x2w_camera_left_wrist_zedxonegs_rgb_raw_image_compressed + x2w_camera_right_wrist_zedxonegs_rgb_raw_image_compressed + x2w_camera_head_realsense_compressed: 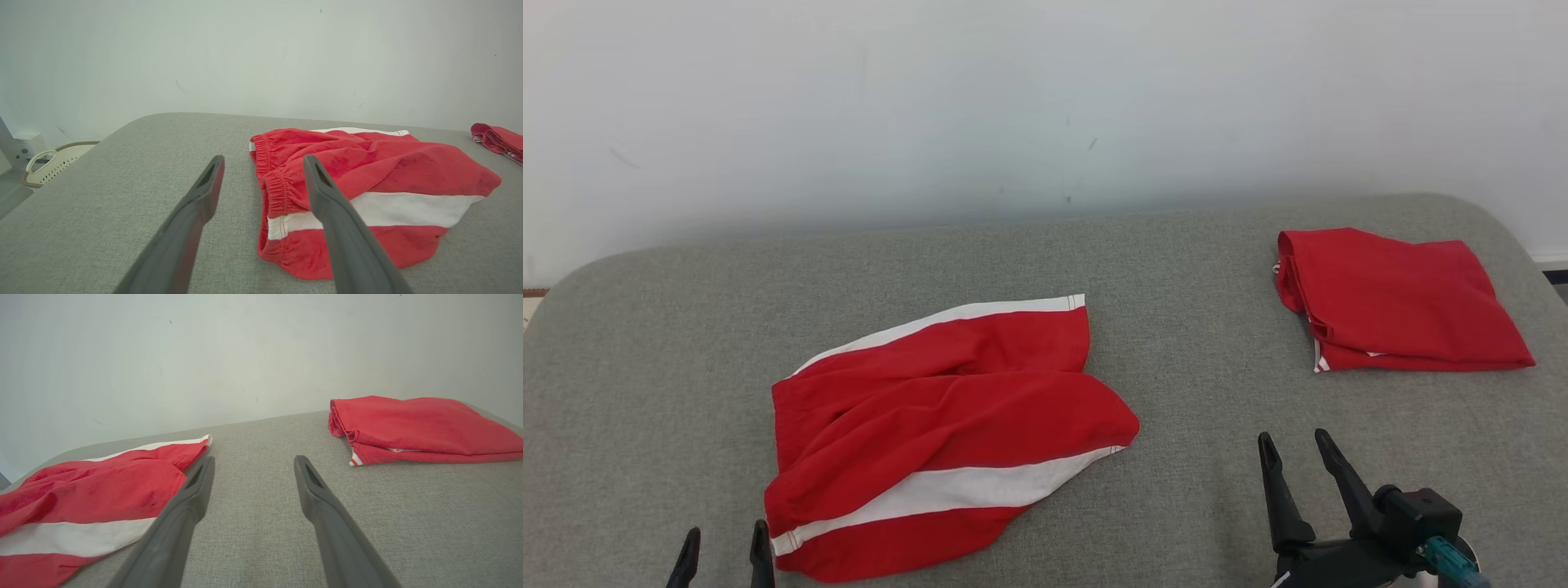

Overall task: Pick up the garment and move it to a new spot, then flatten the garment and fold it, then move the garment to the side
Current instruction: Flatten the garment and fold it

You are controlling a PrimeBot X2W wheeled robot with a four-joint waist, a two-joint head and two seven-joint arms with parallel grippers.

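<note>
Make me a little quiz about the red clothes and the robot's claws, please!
1. True or false: the left gripper is holding the rumpled red-and-white shorts.
2. Where on the grey padded surface does the folded red garment lie? A. the robot's far right B. the robot's far left C. under the shorts
3. Fill in: the jaws of the right gripper stand ____.
Key: 1 false; 2 A; 3 open.
</note>
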